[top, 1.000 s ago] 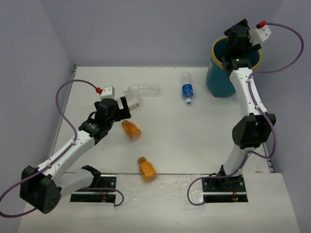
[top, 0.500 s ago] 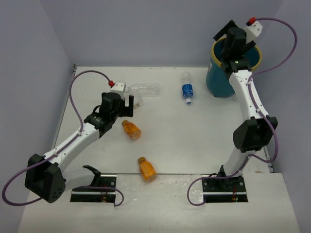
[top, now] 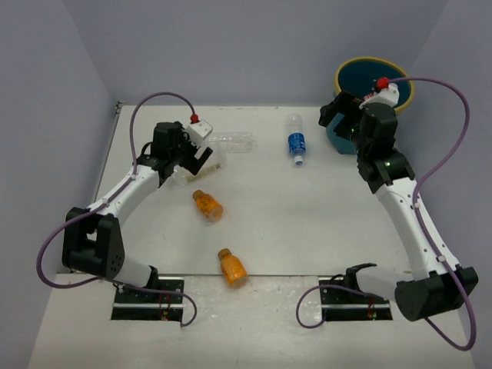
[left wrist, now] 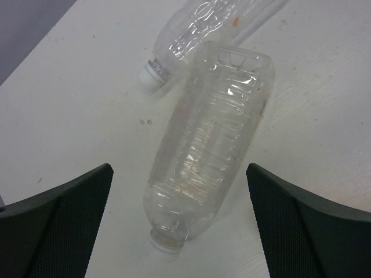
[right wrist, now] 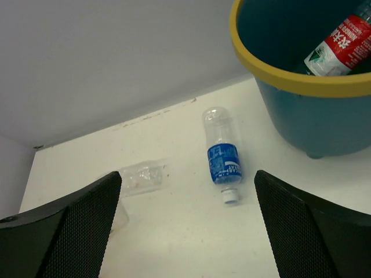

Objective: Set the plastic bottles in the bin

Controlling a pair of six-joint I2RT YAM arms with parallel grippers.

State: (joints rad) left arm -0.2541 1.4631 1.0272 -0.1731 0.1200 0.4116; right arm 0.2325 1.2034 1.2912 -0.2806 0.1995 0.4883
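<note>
Left end effector [left wrist: 178,174]: spread wide and holding nothing. In the left wrist view its two fingers [left wrist: 64,223] stand on either side of the clear bottle, with a gap on each side.
Clear bottle [left wrist: 208,150]: lies on the surface [top: 323,215] at the upper left of the top view. Its neck points toward the bottom of the left wrist frame.
Second clear bottle [left wrist: 200,32]: lies just beyond the first, at the top of the left wrist frame. Its white-capped end is close to the first bottle's base; whether they touch cannot be told.
Blue-labelled bottle [top: 296,141]: lies at the upper centre of the top view, left of the bin and apart from it.
First orange bottle [top: 207,204]: on its side, left of centre.
Second orange bottle [top: 232,267]: on its side at the lower centre, well apart from the first.
Bin [right wrist: 324,124]: upright in the upper right corner of the top view.
Red-labelled bottle [right wrist: 342,43]: inside the bin, leaning against its wall.
Right end effector [right wrist: 188,174]: wide open and empty, at the bin's left side in the top view.
</note>
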